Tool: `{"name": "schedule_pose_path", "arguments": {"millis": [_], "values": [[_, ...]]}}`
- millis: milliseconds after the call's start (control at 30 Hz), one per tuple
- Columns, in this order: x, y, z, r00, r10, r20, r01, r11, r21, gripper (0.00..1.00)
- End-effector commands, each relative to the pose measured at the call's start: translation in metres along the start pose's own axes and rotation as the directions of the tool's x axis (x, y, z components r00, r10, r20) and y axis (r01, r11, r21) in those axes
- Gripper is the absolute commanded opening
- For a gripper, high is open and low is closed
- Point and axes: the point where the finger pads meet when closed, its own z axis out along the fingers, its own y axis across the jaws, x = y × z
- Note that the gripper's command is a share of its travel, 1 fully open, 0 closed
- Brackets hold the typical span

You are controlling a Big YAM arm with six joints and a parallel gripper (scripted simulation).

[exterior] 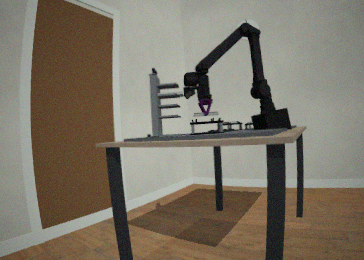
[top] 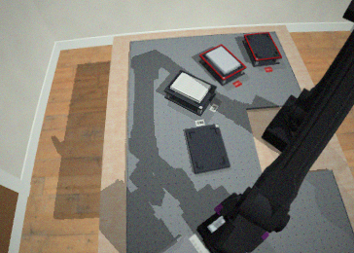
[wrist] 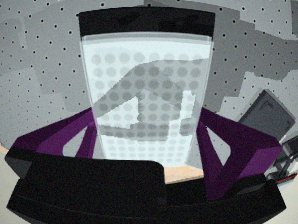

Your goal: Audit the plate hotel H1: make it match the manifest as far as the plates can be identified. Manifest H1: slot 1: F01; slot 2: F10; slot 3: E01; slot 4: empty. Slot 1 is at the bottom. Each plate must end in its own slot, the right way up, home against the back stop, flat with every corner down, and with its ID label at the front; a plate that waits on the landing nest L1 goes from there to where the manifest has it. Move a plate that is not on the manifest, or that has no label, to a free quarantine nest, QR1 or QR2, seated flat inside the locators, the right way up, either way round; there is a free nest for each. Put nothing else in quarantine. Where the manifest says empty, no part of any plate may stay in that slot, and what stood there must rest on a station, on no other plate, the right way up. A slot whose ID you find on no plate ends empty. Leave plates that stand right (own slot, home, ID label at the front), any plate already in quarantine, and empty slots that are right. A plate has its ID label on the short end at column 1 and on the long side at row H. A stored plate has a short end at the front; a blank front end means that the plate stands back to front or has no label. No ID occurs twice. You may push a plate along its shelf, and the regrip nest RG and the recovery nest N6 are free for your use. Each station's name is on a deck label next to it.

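Note:
My gripper is shut on a pale plate with wells. Its purple fingers press on the two long sides. No ID label can be read on this plate. In the side view the gripper holds the plate in the air, a little in front of the shelves of the plate hotel and above the deck nests. In the overhead view the gripper is at the bottom edge and the hotel is out of frame.
A white-topped plate sits on a raised dark nest. One red-framed nest holds a light plate. The other red-framed nest looks dark. A flat dark nest lies mid-deck. The arm crosses the right side.

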Motion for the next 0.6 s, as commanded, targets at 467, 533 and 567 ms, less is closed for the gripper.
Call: {"name": "schedule_pose_path", "arguments": {"millis": [467,533,567], "values": [[-0.027,0.004,-0.041,0.998,0.004,0.067,-0.002,1.0,-0.02,0.86],[-0.027,0.004,-0.041,0.998,0.004,0.063,-0.002,1.0,-0.018,0.86],[-0.027,0.004,-0.044,0.998,0.004,0.067,-0.002,1.0,-0.02,0.86]]}}
